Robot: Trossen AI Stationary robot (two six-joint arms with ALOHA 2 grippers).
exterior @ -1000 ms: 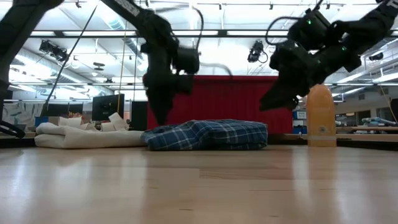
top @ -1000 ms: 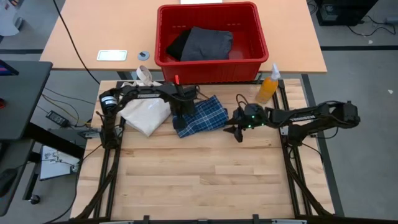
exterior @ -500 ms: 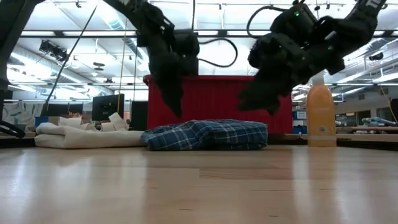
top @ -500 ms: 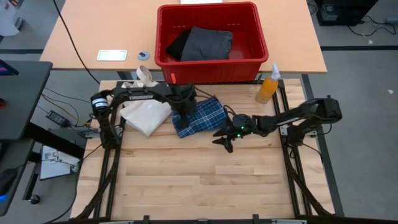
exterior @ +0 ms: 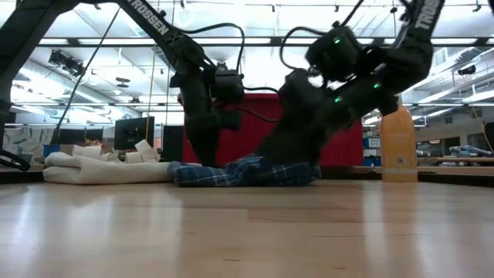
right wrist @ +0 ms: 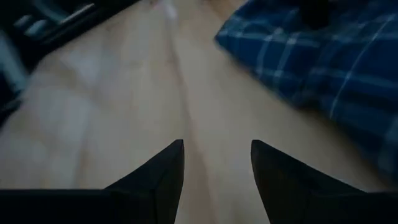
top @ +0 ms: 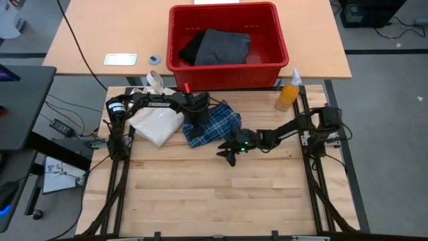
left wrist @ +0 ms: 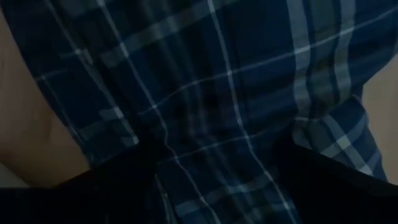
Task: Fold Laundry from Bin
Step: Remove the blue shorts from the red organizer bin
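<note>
plaid shirt (top: pixel 212 124) bunched near desk's (top: pixel 200 194) back edge, below the bin (top: pixel 227 37) | left pincer (top: pixel 195 120) wide open, pressed on it | right pincer (top: pixel 231 154) half-open, empty, just beside its front hem | risk: uneven pull bunches cloth, or pincers collide

plaid shirt (top: pixel 215 124) on table, bin (top: pixel 227 72) behind

Light wood table (top: pixel 214 194) carries plaid shirt (top: pixel 215 125), cream tote bag (top: pixel 157 124) just beside it, orange spray bottle (top: pixel 289 94) near the far right corner, possibly at the edge.
</note>
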